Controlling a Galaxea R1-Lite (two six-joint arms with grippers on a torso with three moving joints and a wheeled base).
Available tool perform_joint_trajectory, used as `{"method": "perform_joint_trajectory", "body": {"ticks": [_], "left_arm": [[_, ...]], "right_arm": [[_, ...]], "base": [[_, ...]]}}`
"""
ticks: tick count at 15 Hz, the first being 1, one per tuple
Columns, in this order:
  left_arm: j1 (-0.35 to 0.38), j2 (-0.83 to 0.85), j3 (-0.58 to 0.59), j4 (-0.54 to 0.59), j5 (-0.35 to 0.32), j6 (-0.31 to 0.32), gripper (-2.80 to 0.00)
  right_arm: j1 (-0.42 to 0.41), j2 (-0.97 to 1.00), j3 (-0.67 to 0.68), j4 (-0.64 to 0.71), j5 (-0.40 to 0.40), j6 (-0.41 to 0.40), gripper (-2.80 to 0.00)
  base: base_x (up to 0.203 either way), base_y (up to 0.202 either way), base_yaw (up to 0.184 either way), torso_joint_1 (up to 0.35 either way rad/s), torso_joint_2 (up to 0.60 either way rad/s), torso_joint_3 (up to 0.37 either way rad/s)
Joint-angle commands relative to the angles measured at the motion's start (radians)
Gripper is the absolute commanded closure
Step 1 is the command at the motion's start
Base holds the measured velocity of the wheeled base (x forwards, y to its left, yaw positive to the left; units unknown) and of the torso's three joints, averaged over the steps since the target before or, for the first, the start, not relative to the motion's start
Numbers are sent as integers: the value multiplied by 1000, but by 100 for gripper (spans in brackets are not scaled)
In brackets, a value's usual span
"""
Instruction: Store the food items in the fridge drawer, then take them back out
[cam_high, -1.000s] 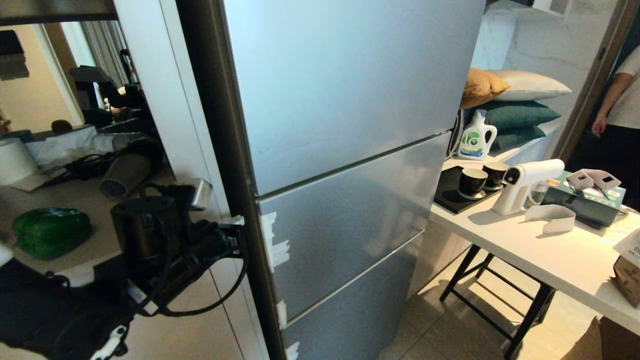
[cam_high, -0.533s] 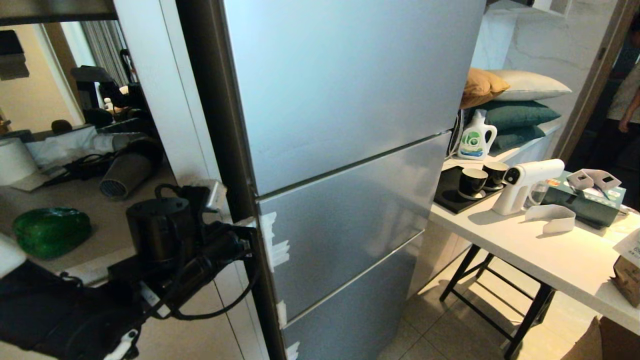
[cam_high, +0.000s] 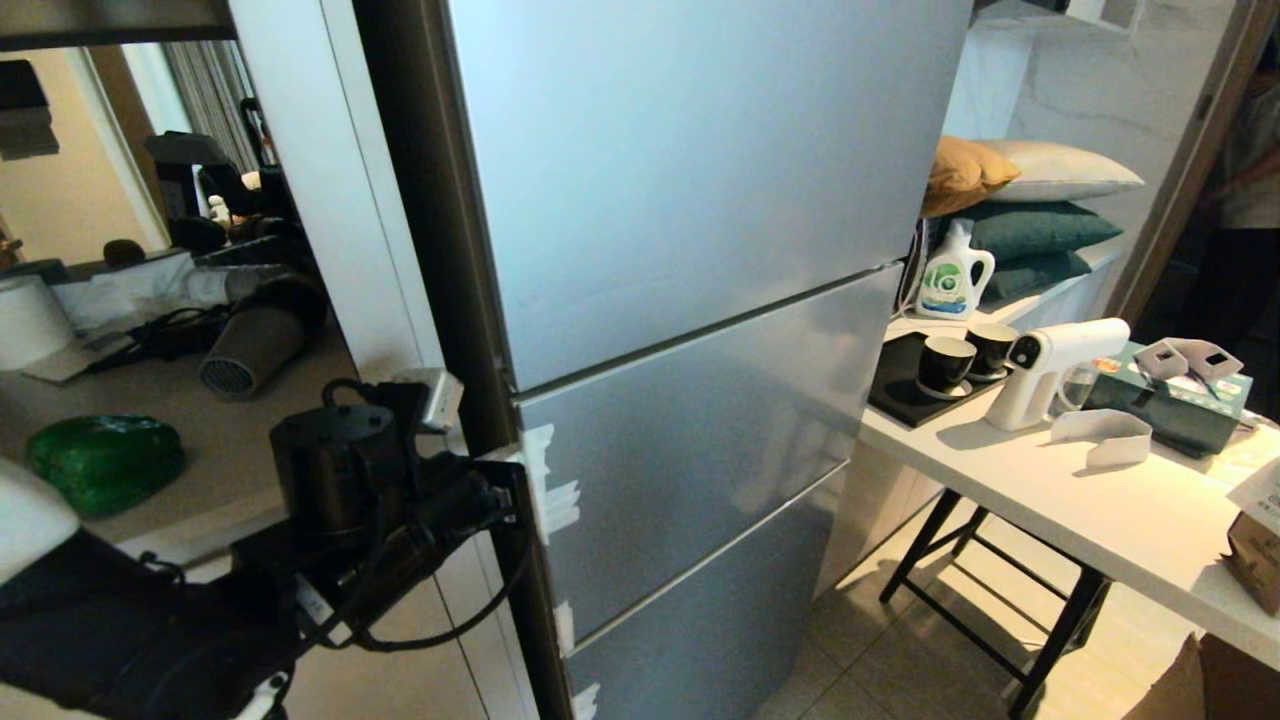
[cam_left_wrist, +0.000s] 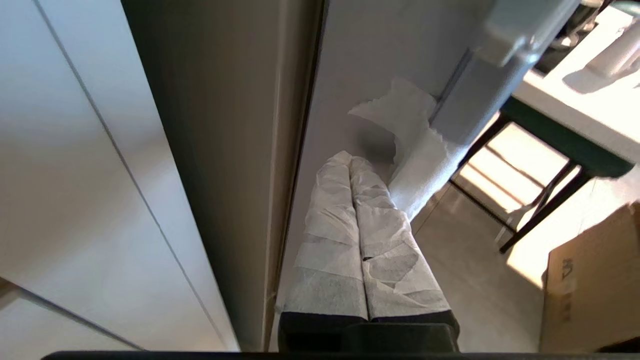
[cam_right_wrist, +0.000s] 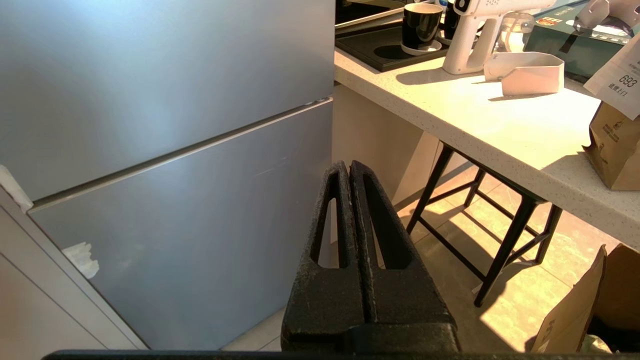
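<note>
Green bell pepper is laid on its side on the counter left of the fridge, long axis crosswise. Left gripper, tape-wrapped fingers pressed together, is held at the fridge's door edge. Right gripper is seen closed, holding nothing.

A glossy green bell pepper lies on a beige counter at about nine o'clock in the head view, well to the left of the silver-grey fridge. It rests on its side, squat and rounded, its skin catching faint highlights, with bare counter all round it. The fridge stands at the centre, all three of its fronts shut flush, so the fridge drawer is hidden behind them. The potato cannot be made out.
</note>
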Motion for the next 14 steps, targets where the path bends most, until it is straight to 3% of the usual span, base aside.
{"method": "perform_joint_trajectory", "body": {"ticks": [1,7,14], "left_arm": [[-25,18,6,-41,-6,-4,0],[-60,45,41,-115,-48,-4,0],[-97,45,70,-122,-121,-4,0]], "right_arm": [[0,2,0,0,1,1,0],[0,2,0,0,-1,1,0],[0,2,0,0,0,0,0]], "base": [[0,0,0,0,0,0],[0,0,0,0,0,0],[0,0,0,0,0,0]]}}
